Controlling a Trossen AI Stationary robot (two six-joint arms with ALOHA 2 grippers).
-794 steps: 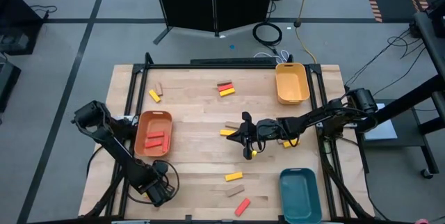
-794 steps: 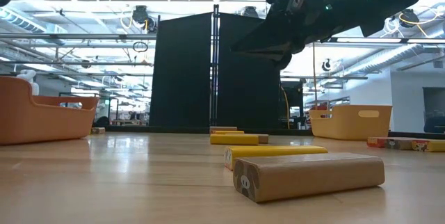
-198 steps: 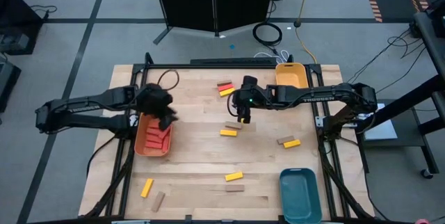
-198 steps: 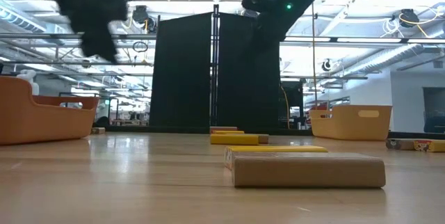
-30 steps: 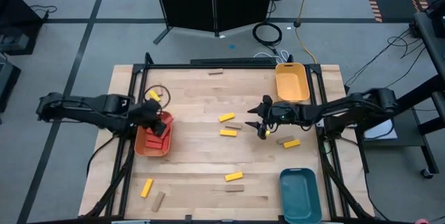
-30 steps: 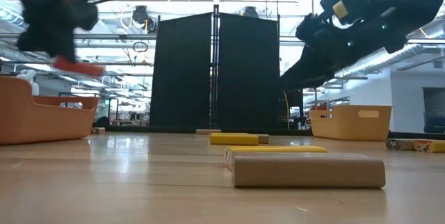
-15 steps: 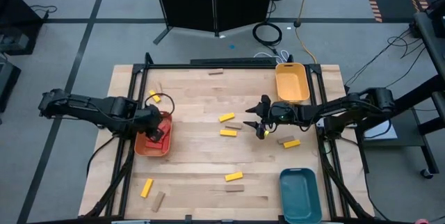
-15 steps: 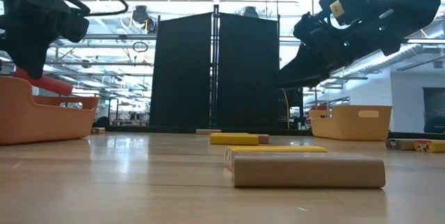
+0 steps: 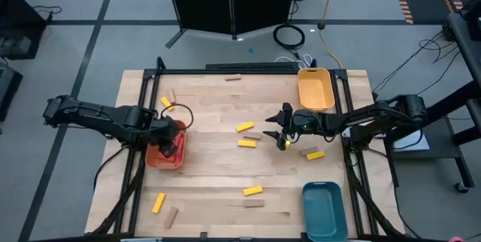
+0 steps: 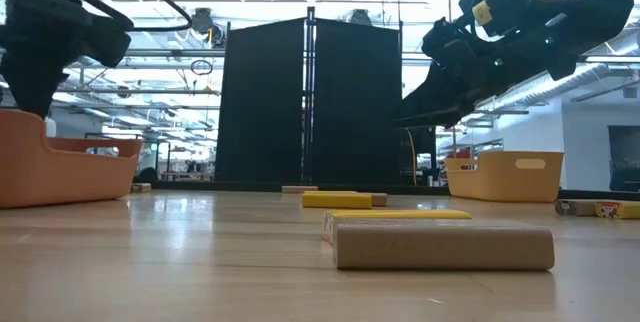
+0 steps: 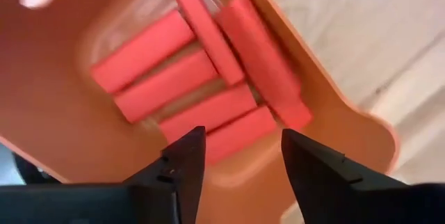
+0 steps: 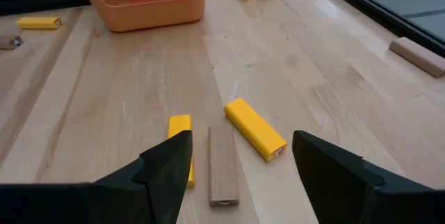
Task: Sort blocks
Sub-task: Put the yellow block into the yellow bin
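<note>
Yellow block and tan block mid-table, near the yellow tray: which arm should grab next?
Right. The right gripper hovers open beside the yellow block and tan block, both framed between its fingers. The left gripper is open over the orange tray of red blocks, across the table.

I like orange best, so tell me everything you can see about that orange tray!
The orange tray is a shallow rounded rectangular tub, looking like smooth plastic, with sloping walls and a curled rim. It sits flat on the wooden table near its left edge. Inside lie six red blocks, flat bars packed side by side, two leaning across the others. The left gripper hangs right above it, fingers open and empty, touching nothing.
</note>
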